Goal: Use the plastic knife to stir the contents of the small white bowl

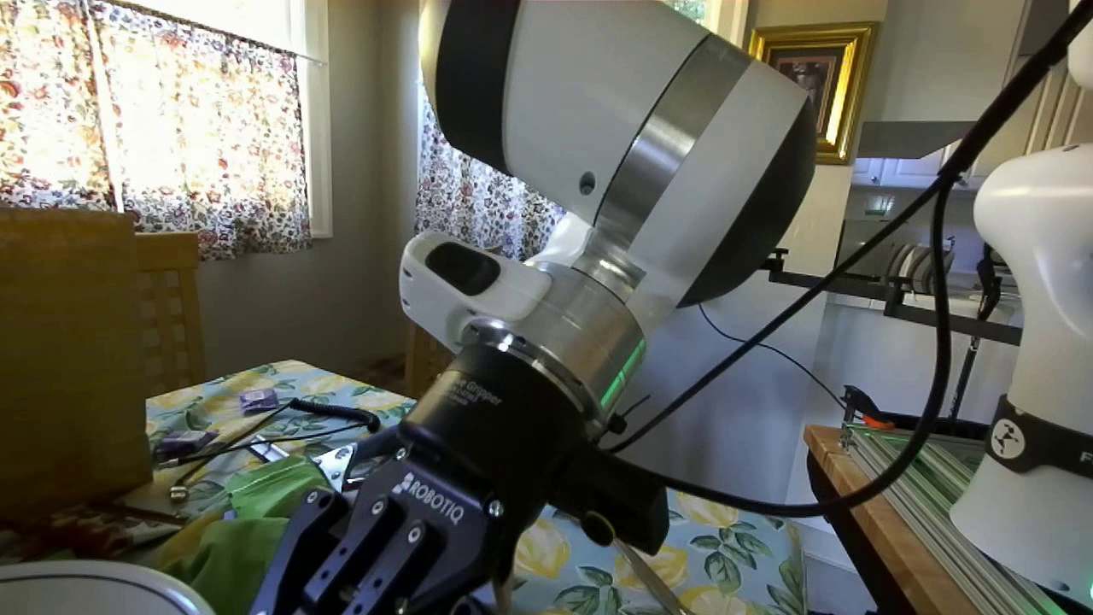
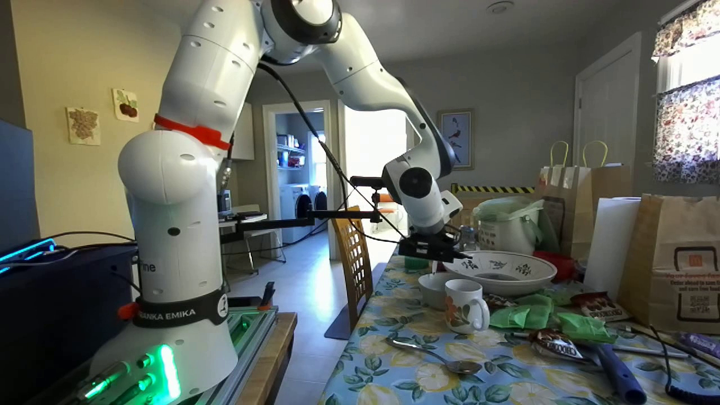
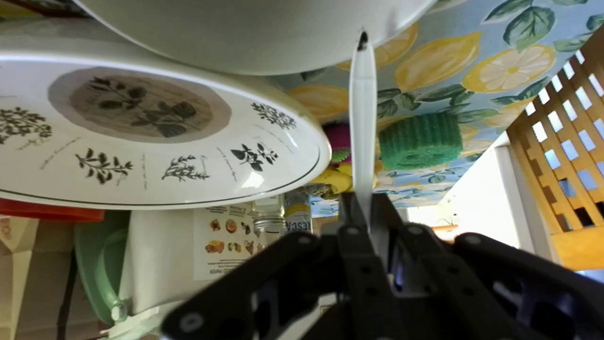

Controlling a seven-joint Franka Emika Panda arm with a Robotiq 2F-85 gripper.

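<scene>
My gripper (image 3: 365,200) is shut on the white plastic knife (image 3: 363,108), whose blade points away from the fingers. The knife tip has a dark smear and overlaps the small white bowl (image 3: 255,33) near its rim. I cannot tell whether the tip touches it. In an exterior view the small white bowl (image 2: 432,292) stands below the gripper (image 2: 434,257), with a short piece of the knife (image 2: 434,267) at its back rim. The bowl's contents are hidden. In another exterior view the fingertips are cut off at the bottom edge.
The larger patterned bowl (image 2: 506,284) stands right behind the small bowl. The floral mug (image 2: 464,315) is in front of it. A metal spoon (image 2: 433,354), green wrappers (image 2: 529,312) and paper bags (image 2: 683,264) are on the table. A green ribbed object (image 3: 420,141) and a chair (image 3: 566,141) are beyond.
</scene>
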